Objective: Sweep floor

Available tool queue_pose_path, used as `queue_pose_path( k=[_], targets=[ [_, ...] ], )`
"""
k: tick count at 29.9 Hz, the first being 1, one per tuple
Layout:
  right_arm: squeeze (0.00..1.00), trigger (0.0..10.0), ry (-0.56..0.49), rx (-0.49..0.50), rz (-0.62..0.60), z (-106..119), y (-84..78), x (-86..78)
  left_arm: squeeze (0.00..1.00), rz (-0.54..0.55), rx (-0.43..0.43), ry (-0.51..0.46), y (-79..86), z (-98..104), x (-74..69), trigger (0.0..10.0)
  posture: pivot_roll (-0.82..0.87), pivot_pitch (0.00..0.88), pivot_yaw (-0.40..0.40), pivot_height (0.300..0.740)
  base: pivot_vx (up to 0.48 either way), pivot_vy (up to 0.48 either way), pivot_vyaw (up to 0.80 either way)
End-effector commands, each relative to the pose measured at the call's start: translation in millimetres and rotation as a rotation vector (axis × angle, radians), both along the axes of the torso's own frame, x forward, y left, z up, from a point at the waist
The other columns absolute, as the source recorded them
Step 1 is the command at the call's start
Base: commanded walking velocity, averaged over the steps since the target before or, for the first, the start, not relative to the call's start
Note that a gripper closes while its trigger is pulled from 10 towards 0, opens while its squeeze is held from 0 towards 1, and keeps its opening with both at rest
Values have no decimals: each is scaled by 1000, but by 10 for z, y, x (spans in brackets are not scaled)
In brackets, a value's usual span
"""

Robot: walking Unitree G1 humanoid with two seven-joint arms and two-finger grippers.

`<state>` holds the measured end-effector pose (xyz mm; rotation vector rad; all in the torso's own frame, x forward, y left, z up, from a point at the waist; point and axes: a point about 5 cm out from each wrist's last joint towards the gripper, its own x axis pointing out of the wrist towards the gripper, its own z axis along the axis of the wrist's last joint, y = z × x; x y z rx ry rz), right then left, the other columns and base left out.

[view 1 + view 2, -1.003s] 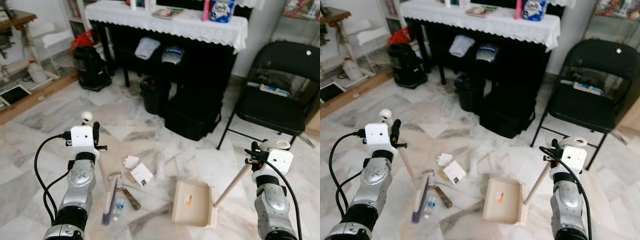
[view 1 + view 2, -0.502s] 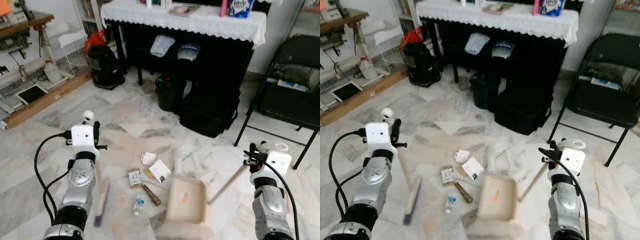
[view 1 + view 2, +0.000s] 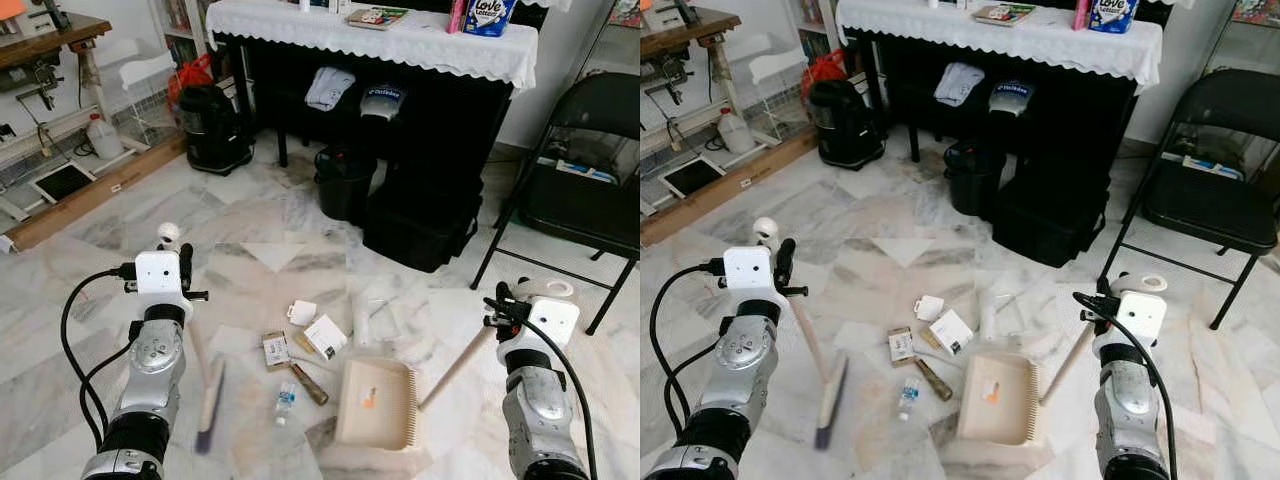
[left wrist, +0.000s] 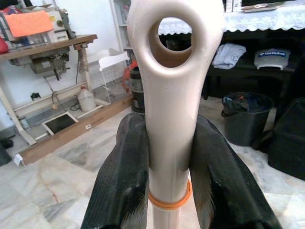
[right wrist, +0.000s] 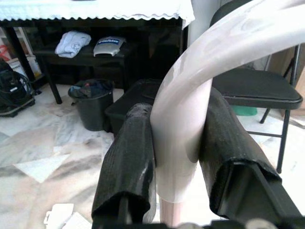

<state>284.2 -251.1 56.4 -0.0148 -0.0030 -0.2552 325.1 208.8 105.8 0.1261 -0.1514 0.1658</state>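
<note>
Below our left gripper, whose two black fingers are clamped on the cream handle just under its hanging loop, the broom slants down to the marble floor, its bristle head resting out to the gripper's left-hand side of the litter. Our right gripper is likewise pressed tight around the curved end of the dustpan handle, and the pan lies flat on the floor below it and toward the left gripper, its handle slanting up to the right gripper.

Between broom head and pan lies what we have to gather: a small plastic bottle, a brown stick-like piece, a small printed carton, a white box and a white scrap a little farther off. The litter sits across from the broom toward the right arm, just beside the pan's near side. So we judge the coming stroke runs crosswise, from the left gripper's side toward the pan, with the broom head's long axis across that line. The left arm does the sweeping; the right only steadies the pan.
</note>
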Motion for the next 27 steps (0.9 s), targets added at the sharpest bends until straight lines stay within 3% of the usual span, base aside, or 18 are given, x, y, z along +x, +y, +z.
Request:
queue_pose_path(
  k=[1, 6, 13, 27],
  targets=[
    [0, 10000, -38, -13, -10, 77, -38, 30, 0, -9, 15, -32, 19, 83, 16, 10000, -60, 0, 39, 740, 0, 0, 0],
    [0, 10000, -36, -16, -9, 77, -42, 31, 0, -9, 18, -31, 26, 83, 12, 10000, -60, 0, 39, 740, 0, 0, 0],
    [0, 10000, -38, -28, 0, 84, 17, 98, 0, -25, 65, -1, 163, 71, -69, 10000, -38, 0, 98, 740, 0, 0, 0],
    [0, 10000, -6, -43, 26, 7, 52, 81, 0, -31, 82, 5, 236, 134, -84, 10000, 5, 0, 106, 740, 0, 0, 0]
  ],
)
